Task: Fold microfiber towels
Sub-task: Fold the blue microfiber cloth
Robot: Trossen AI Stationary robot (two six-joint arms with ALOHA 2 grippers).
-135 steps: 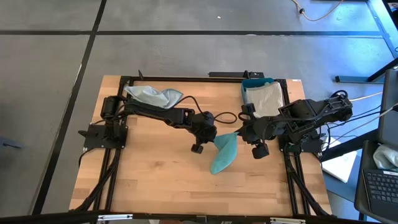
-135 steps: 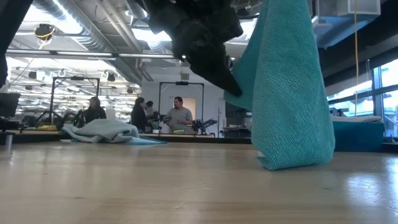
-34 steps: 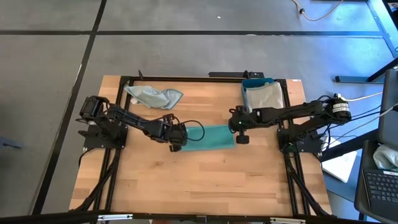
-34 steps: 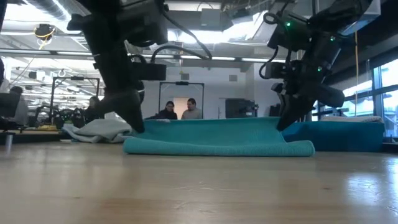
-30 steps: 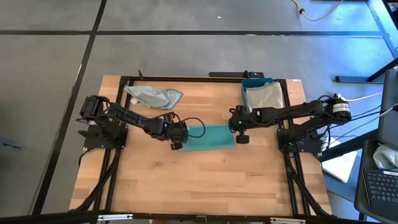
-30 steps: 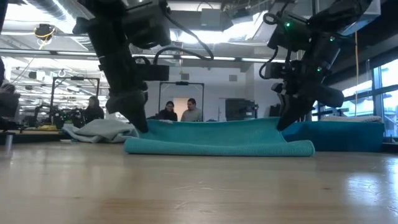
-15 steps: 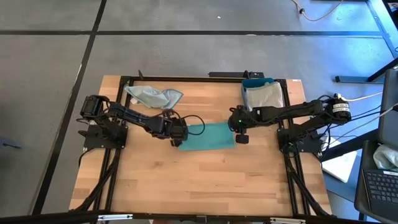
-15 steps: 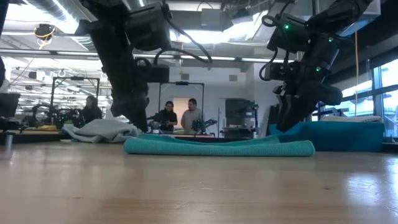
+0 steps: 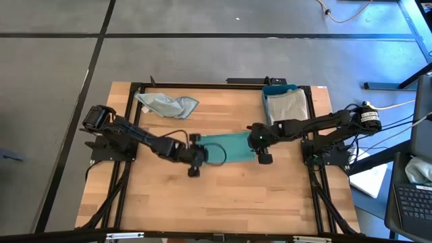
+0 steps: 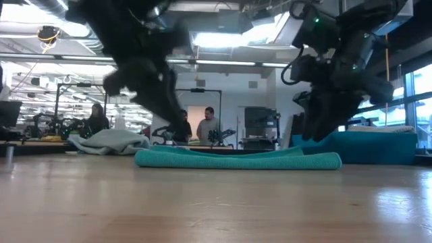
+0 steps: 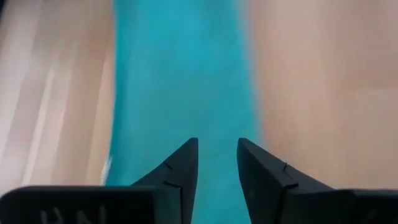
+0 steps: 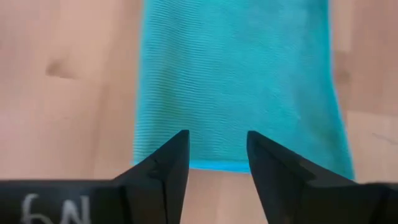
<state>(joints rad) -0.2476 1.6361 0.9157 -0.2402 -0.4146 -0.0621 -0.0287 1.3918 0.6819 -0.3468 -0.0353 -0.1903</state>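
Observation:
A teal microfiber towel [image 9: 226, 147] lies folded flat in a long strip at the table's middle, seen edge-on in the low view [image 10: 236, 160]. My left gripper [image 9: 194, 164] hovers open just off the strip's left end, toward the near side; its own view [image 11: 216, 149] looks along the teal cloth [image 11: 180, 81]. My right gripper [image 9: 262, 154] stands open over the strip's right end [image 12: 236, 81]. Its fingers [image 12: 217, 140] have nothing between them. In the low view both grippers [image 10: 162, 101] [image 10: 316, 131] stand above the cloth.
A crumpled light grey towel [image 9: 165, 104] lies at the far left of the table. A blue tray [image 9: 280, 88] holding a folded pale towel [image 9: 286, 106] stands at the far right. Bare wood stretches along the near half of the table [image 9: 223, 202].
Both grippers have opened and let go of the teal towel's raised far edge, which has dropped flat onto the layer below. My left gripper has lifted and swung toward the near edge, tipping as it went. My right gripper has shifted slightly toward the near edge.

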